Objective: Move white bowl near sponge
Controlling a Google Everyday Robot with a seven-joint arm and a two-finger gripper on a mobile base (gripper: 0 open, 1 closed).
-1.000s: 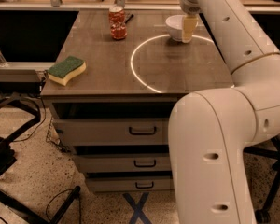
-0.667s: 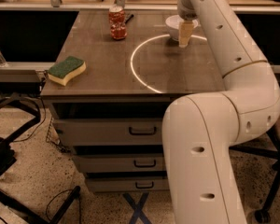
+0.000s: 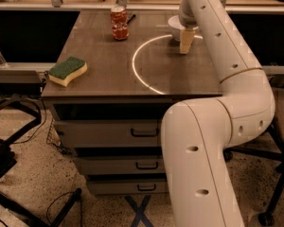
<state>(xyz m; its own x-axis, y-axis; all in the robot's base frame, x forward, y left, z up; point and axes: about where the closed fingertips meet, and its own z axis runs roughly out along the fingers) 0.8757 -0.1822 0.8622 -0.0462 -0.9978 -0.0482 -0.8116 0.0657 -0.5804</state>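
The white bowl (image 3: 175, 24) sits at the far right of the wooden table (image 3: 104, 65), partly hidden behind my arm. My gripper (image 3: 186, 40) hangs just in front of and to the right of the bowl, low over the tabletop, at the bowl's near rim. The sponge (image 3: 67, 70), yellow with a green top, lies flat at the table's front left corner, far from the bowl.
A red can (image 3: 119, 23) stands at the back middle of the table, with a dark thin object (image 3: 130, 18) beside it. A bright ring of light (image 3: 154, 63) marks the tabletop. Drawers (image 3: 109, 132) sit under the table. My white arm (image 3: 213, 141) fills the right foreground.
My gripper has come down and slightly toward the front, beside the bowl. The bowl and the sponge have not moved.
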